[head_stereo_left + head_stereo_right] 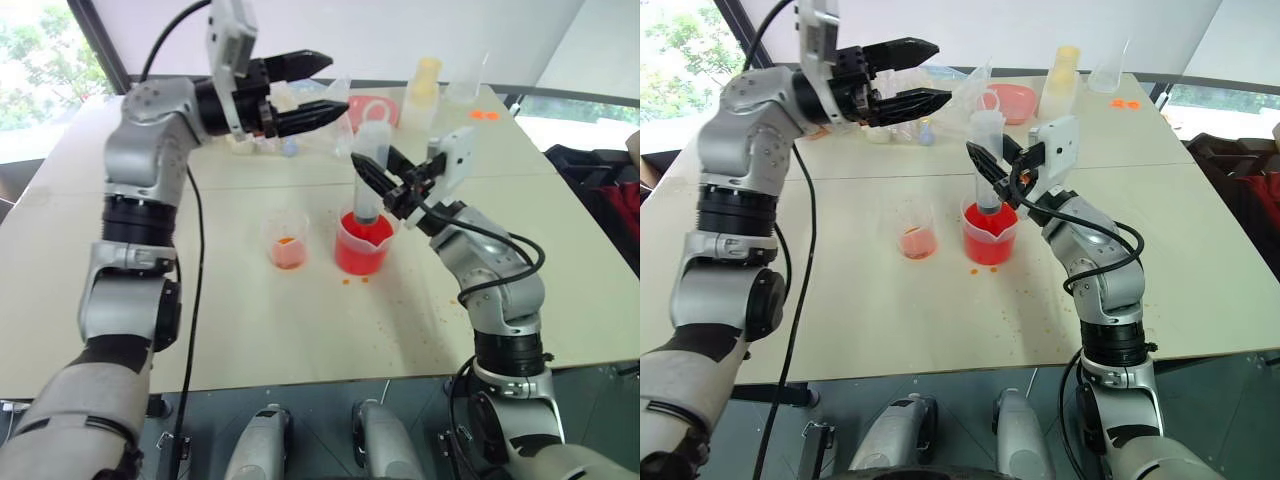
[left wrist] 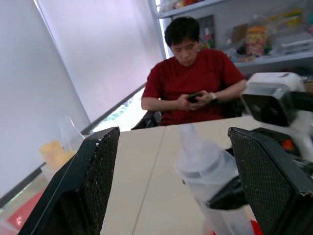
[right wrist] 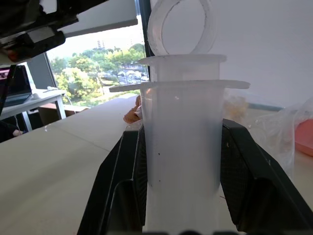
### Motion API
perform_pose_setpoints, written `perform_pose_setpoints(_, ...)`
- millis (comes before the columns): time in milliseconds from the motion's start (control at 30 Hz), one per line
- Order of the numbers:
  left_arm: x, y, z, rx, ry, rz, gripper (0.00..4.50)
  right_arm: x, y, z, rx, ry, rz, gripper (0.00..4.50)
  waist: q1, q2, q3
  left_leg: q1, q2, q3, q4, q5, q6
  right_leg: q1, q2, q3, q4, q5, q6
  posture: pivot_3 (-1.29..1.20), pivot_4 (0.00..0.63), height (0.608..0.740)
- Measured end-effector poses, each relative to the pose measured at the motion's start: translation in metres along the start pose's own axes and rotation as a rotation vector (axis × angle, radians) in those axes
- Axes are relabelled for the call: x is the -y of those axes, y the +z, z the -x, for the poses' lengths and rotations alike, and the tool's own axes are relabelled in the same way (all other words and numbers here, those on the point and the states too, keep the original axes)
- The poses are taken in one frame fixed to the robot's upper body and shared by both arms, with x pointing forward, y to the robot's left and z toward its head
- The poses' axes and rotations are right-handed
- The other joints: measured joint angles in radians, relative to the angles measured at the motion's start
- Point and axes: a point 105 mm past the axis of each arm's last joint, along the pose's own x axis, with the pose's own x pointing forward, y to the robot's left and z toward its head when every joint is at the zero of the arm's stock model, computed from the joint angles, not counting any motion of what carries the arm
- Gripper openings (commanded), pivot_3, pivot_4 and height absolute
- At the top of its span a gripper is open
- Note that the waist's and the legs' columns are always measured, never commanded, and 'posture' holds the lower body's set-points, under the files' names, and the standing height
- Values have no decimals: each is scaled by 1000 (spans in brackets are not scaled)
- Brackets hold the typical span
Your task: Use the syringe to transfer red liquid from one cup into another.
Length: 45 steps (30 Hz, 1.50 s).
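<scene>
The syringe (image 1: 369,170) stands upright with its lower end inside the wide spouted cup (image 1: 362,246), which holds the bright red liquid (image 1: 989,243). My right gripper (image 1: 378,178) is shut on the syringe barrel (image 3: 181,137), and the plunger ring (image 3: 180,24) rises above the fingers (image 3: 247,183). Left of the beaker stands the small narrow cup (image 1: 288,240) with a little pale orange liquid. Up and to the left of the syringe top (image 2: 203,169), my left gripper (image 1: 338,84) hangs open and empty above the table, pointing toward it.
Along the table's far edge are a pink bowl (image 1: 375,108), a pale yellow bottle (image 1: 422,85), a clear funnel-like cup (image 1: 1108,72), crumpled clear plastic (image 1: 965,85) and orange caps (image 1: 483,115). Red drops (image 1: 352,281) spot the table by the beaker. A person (image 2: 190,83) sits beyond the table.
</scene>
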Motion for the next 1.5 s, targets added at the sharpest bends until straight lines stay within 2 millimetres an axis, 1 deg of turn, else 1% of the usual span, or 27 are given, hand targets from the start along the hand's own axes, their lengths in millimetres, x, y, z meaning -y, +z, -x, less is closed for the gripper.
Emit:
perform_pose_setpoints(133,2,-12,-14,-20,-2,-36,3705,2,0,0,-1,-19,18,1416,0,0,0,0,0,0,0,0,0,0,0,0,0,0,0,0,150,740)
perform_pose_setpoints(233,1,-20,-18,-36,-1,-49,3705,2,-1,0,-3,-30,23,1416,-1,0,0,0,0,0,0,0,0,0,0,0,0,0,0,0,150,740)
perform_pose_setpoints(533,-1,-30,-33,-111,16,-107,3705,2,-10,1,-24,-50,14,1416,2,0,0,0,0,0,0,0,0,0,0,0,0,0,0,0,150,740)
perform_pose_setpoints(633,0,-31,-37,-121,14,-133,2857,2,-11,1,-28,-55,19,1416,1,0,0,0,0,0,0,0,0,0,0,0,0,0,0,0,150,740)
perform_pose_setpoints(767,5,-32,-45,-135,-12,-160,1244,4,-12,2,-31,-73,24,1416,1,0,0,0,0,0,0,0,0,0,0,0,0,0,0,0,150,740)
perform_pose_setpoints(800,7,-32,-47,-132,-19,-165,911,5,-12,2,-31,-77,27,1416,1,0,0,0,0,0,0,0,0,0,0,0,0,0,0,0,150,740)
perform_pose_setpoints(833,8,-31,-48,-127,-27,-164,419,6,-11,2,-28,-83,30,1416,1,0,0,0,0,0,0,0,0,0,0,0,0,0,0,0,150,740)
perform_pose_setpoints(867,10,-31,-49,-117,-40,-153,47,6,-10,2,-21,-87,28,1416,0,0,0,0,0,0,0,0,0,0,0,0,0,0,0,0,150,740)
perform_pose_setpoints(1000,9,-28,-46,-92,-46,-99,47,3,-8,0,0,-79,29,1416,-2,0,0,0,0,0,0,0,0,0,0,0,0,0,0,0,150,740)
perform_pose_setpoints(1167,14,-23,-41,-97,-91,-117,47,-3,-9,-1,15,-54,30,1416,-1,0,0,0,0,0,0,0,0,0,0,0,0,0,0,0,150,740)
perform_pose_setpoints(1300,14,-24,-41,-97,-91,-115,47,-4,-12,2,18,-55,27,1416,1,0,0,0,0,0,1,0,0,0,0,0,0,0,0,0,150,740)
perform_pose_setpoints(1433,13,-31,-42,-101,-87,-90,47,-3,-18,5,5,-68,21,1416,1,0,0,0,0,0,1,0,0,0,0,0,0,0,0,0,150,740)
perform_pose_setpoints(1500,11,-31,-43,-101,-86,-94,47,-3,-19,5,5,-73,24,1416,1,0,0,0,0,0,1,0,0,0,0,0,0,0,0,0,150,740)
